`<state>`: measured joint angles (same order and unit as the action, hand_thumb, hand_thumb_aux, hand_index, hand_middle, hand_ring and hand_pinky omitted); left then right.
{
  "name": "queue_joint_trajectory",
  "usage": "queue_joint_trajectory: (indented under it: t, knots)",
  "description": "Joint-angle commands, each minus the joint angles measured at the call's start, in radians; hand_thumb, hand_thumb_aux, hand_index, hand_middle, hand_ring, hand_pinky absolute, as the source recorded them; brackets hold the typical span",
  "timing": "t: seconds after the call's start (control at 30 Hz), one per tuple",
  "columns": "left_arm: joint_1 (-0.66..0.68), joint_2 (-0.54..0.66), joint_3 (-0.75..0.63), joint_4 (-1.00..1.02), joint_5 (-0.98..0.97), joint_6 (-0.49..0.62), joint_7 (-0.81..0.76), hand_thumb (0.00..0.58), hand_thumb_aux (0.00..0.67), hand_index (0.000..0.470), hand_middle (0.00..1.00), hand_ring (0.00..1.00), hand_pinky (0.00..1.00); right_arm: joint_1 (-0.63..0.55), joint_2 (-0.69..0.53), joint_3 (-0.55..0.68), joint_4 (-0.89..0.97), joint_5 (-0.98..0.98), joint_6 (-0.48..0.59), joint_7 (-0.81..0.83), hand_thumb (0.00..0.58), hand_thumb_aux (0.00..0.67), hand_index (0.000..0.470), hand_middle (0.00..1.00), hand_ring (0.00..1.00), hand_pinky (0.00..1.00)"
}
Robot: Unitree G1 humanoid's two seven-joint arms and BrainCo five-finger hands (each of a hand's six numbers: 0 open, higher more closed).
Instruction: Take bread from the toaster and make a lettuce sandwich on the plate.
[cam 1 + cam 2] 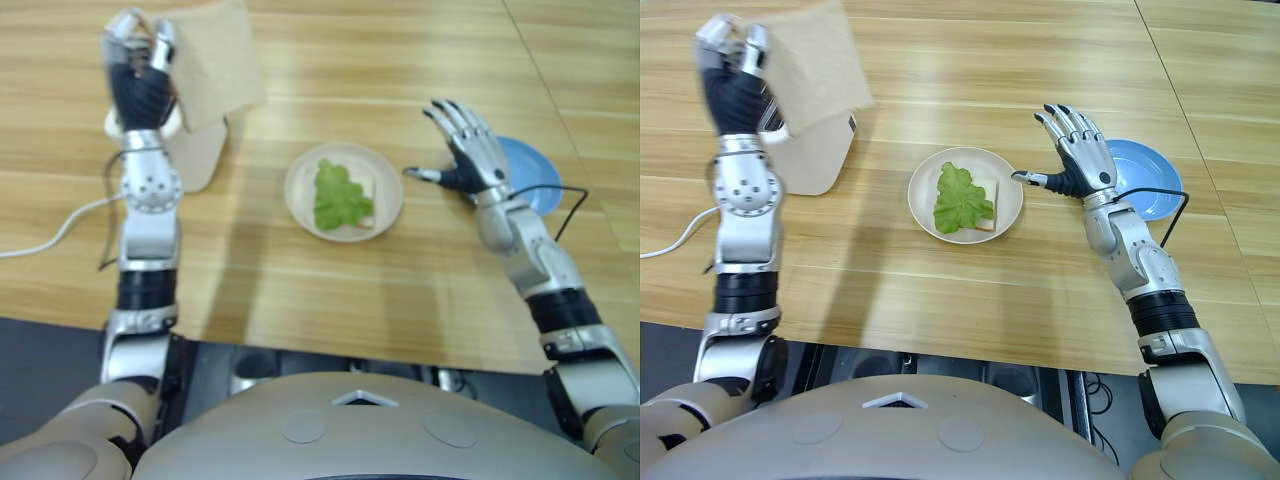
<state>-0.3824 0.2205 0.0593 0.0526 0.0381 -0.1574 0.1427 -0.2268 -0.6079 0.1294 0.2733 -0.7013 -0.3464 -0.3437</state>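
Plate (923, 190) (with lettuce (960, 200)) lies beside spread right hand (1085, 160) — left hand (735, 95) pinches bread (815, 60).

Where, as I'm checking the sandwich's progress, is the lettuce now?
The lettuce lies on a bread slice in the round plate, between the toaster on the left and the right hand on the right.

Lettuce (962, 200): we saw fresh green.
Plate (1002, 172): we found it cream.
Bread slice (815, 60): pale tan.
Toaster (815, 160): off-white.
Small dish (1140, 165): light blue.
Table (940, 60): light wood; we noted striped grain.
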Motion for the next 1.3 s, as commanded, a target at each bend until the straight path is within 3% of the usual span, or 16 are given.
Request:
queue_joint_trajectory:
  t: [0.03, 0.33, 0.5, 0.97, 1.3]
  knots:
    - [-0.033, -0.050, -0.022, 0.181, -0.118, 0.005, -0.171, 0.580, 0.670, 0.460, 1.00, 1.00, 1.00, -0.002, 0.005, -0.056, 0.029, 0.092, -0.022, 0.013, 0.000, 0.000, 0.000, 0.00, 0.00, 0.00]
    - [-0.176, -0.154, -0.031, 0.617, -0.215, 0.006, -0.449, 0.580, 0.670, 0.460, 1.00, 1.00, 1.00, -0.011, 0.007, -0.080, 0.070, 0.148, -0.046, 0.022, 0.000, 0.000, 0.000, 0.00, 0.00, 0.00]
    - [-0.217, -0.204, -0.037, 0.740, -0.197, 0.010, -0.481, 0.580, 0.670, 0.460, 1.00, 1.00, 1.00, -0.033, 0.021, -0.058, 0.103, 0.131, -0.051, 0.016, 0.000, 0.000, 0.000, 0.00, 0.00, 0.00]
    - [-0.282, -0.247, -0.169, 0.924, 0.054, -0.036, -0.261, 0.580, 0.670, 0.460, 1.00, 1.00, 1.00, -0.060, 0.038, 0.019, 0.112, 0.037, -0.037, 0.009, 0.000, 0.000, 0.000, 0.00, 0.00, 0.00]
    - [-0.316, -0.216, -0.221, 1.089, 0.166, -0.025, -0.150, 0.580, 0.670, 0.460, 1.00, 1.00, 1.00, -0.066, 0.030, 0.216, 0.030, -0.187, -0.061, 0.062, 0.000, 0.000, 0.000, 0.00, 0.00, 0.00]
